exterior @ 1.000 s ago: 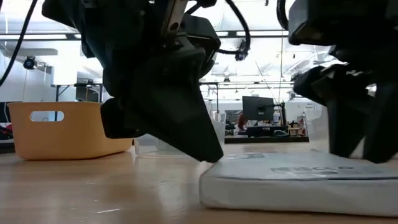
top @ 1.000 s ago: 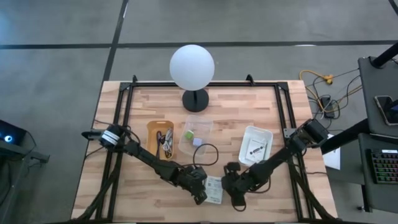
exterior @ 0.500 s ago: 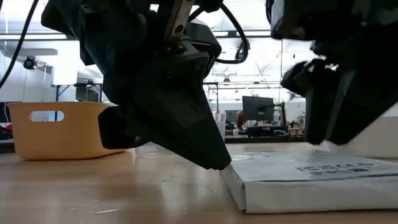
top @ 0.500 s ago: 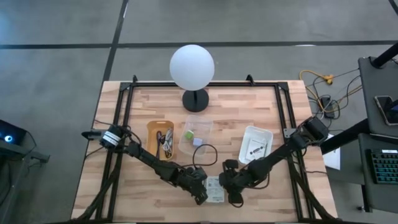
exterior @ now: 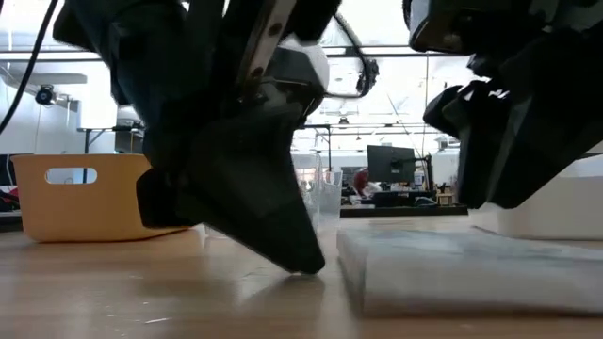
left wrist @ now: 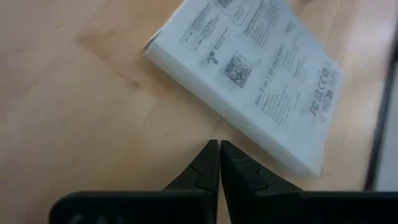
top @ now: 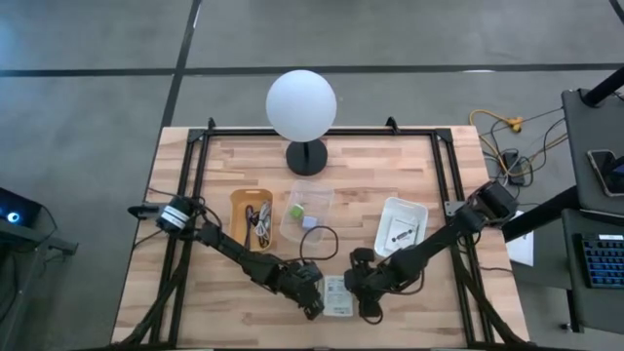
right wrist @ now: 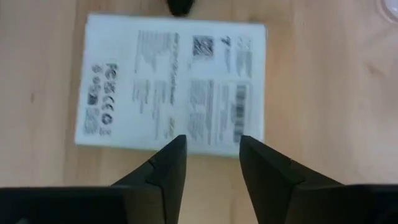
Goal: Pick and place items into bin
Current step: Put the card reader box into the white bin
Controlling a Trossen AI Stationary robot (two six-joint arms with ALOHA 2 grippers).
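Observation:
A flat white printed packet point(top: 337, 297) lies on the wood near the table's near edge, between both grippers; it also shows in the left wrist view point(left wrist: 249, 68) and the right wrist view point(right wrist: 171, 87). My left gripper point(top: 314, 298) is shut, its tip point(exterior: 306, 268) low at the table just left of the packet's edge point(exterior: 344, 252), with a small gap. My right gripper point(top: 363, 292) is open and hovers over the packet's right edge point(exterior: 490, 188), fingers point(right wrist: 180, 152) at that edge. Farther back, a clear bin point(top: 305, 210) holds a green cube point(top: 294, 210) and a pale blue cube point(top: 310, 222).
An orange bin point(top: 252, 216) with small items stands left of the clear bin, and a white bin point(top: 402, 226) to its right. A thin black cable point(top: 330, 239) loops behind the grippers. The white globe lamp point(top: 301, 107) stands at the far edge.
The left gripper's shut tip was at the packet's left corner; the packet has slid and turned a little toward the table's right, and the tip now stands apart from it, lower at the table. The right gripper has moved left over the packet and risen.

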